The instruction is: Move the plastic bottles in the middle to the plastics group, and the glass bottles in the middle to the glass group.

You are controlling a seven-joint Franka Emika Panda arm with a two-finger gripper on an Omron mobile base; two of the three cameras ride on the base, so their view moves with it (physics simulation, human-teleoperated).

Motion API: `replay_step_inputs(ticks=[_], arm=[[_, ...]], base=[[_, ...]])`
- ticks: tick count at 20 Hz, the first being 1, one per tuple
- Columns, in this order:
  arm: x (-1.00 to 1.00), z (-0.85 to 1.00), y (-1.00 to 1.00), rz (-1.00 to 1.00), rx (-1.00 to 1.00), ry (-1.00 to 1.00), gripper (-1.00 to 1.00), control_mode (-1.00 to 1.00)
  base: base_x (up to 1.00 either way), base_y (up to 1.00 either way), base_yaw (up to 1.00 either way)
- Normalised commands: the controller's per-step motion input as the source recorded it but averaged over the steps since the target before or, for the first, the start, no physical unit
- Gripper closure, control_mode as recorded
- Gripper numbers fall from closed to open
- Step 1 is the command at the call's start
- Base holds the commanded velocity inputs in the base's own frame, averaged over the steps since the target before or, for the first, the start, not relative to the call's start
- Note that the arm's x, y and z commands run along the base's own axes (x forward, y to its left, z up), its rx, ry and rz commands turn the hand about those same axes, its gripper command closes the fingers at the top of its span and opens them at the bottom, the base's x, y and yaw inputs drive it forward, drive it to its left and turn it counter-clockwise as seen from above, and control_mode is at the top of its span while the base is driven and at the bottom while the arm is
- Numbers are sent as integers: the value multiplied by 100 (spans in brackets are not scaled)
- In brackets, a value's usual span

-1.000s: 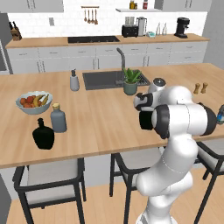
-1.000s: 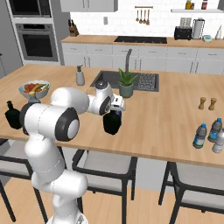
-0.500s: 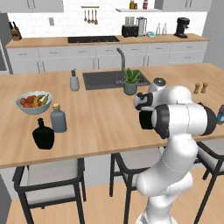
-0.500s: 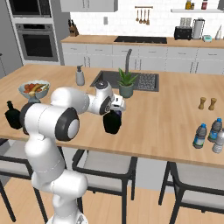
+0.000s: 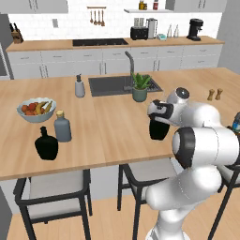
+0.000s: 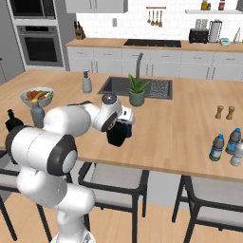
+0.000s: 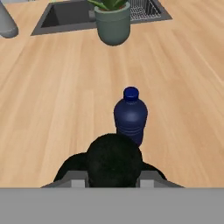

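Observation:
The glass bottle [image 5: 158, 129], glossy black and squarish, stands upright near the middle of the island's front half. My gripper [image 5: 157, 115] sits on top of it, shut on its short stoppered neck. In the hand view the black stopper [image 7: 113, 158] fills the gap between the fingers [image 7: 151, 179]. Just beyond it stands a short dark blue plastic bottle [image 7: 131, 114], untouched. The glass group, a round black flask [image 5: 46, 144] and a grey-blue corked bottle [image 5: 62, 127], is at the island's left. The plastics group [image 6: 228, 144] of clear blue-labelled bottles is at the right.
A potted plant [image 5: 139, 89] and the sink [image 5: 115, 84] lie behind the black bottle. A fruit bowl [image 5: 36, 109] and a grey soap dispenser [image 5: 79, 87] are to the left, two small shakers [image 6: 224, 112] to the right. Stools [image 6: 111, 178] stand under the island's front edge.
The fingers have closed in on the black bottle's neck. The arm has moved; the bottles stand where they were.

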Motion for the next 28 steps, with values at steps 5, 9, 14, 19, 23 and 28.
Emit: replay_step_inputs(ticks=[5, 9, 14, 19, 23, 28], arm=[[-16, 32, 71, 0, 0, -11, 100, -100], [0, 2, 100, 4, 0, 0, 100, -100], [0, 9, 100, 11, 0, 0, 100, -100], [0, 24, 100, 22, 0, 0, 100, -100], [1, 4, 99, 24, 0, 0, 100, -100], [0, 0, 90, 18, -3, -7, 100, -100]], base=[[0, 0, 0], [0, 0, 0], [0, 0, 0], [0, 0, 0], [0, 0, 0], [0, 0, 0]])
